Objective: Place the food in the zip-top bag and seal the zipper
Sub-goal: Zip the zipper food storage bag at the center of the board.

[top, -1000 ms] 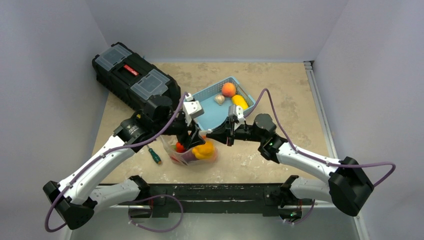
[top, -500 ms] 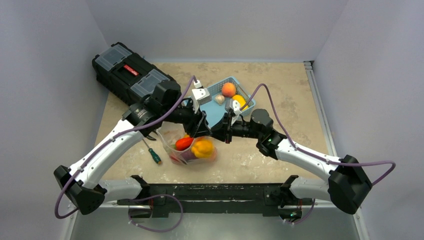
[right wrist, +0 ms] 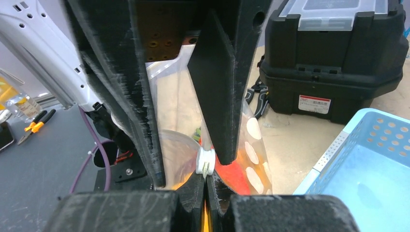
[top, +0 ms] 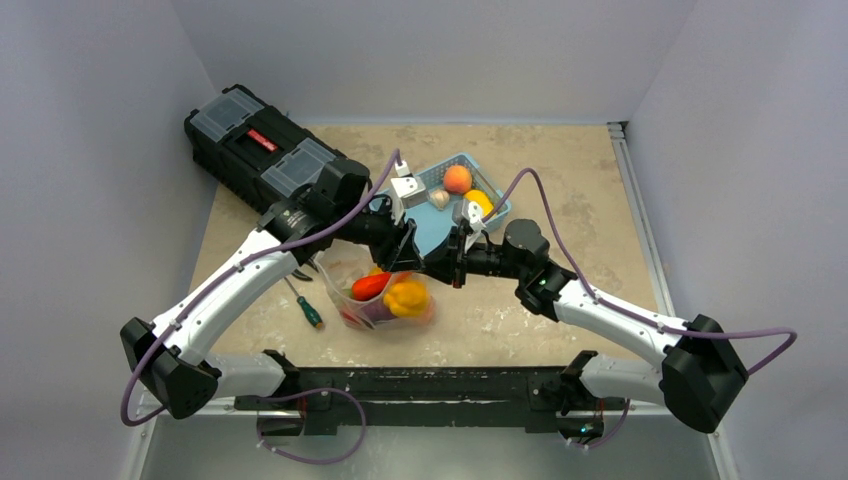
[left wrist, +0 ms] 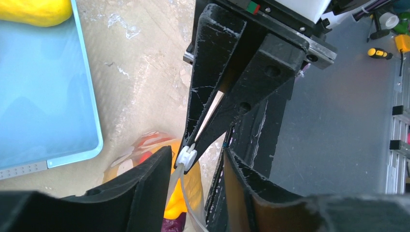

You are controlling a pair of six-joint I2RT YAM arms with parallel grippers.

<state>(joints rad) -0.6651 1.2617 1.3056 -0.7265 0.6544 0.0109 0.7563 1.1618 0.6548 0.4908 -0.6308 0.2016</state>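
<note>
The zip-top bag lies on the bench in front of the two arm bases, and all that follows is placed from it. Inside it sit three pieces of food: a purple piece at its near end, a yellow-orange piece and a red piece further in. Just left of the bag, apart from it, lies a green-handled screwdriver. At the bag's far, raised mouth the two hands meet. The right hand is clenched on the mouth edge, its tips pressed together right under a small white slider. The left hand is released, its fingers standing apart on either side of the zipper, without pinching it. Beyond the bag and a little to the right stands a light blue basket, holding a pale bulb, a yellow piece and a peach-coloured fruit. Beyond the bag to the left is a black toolbox.
</note>
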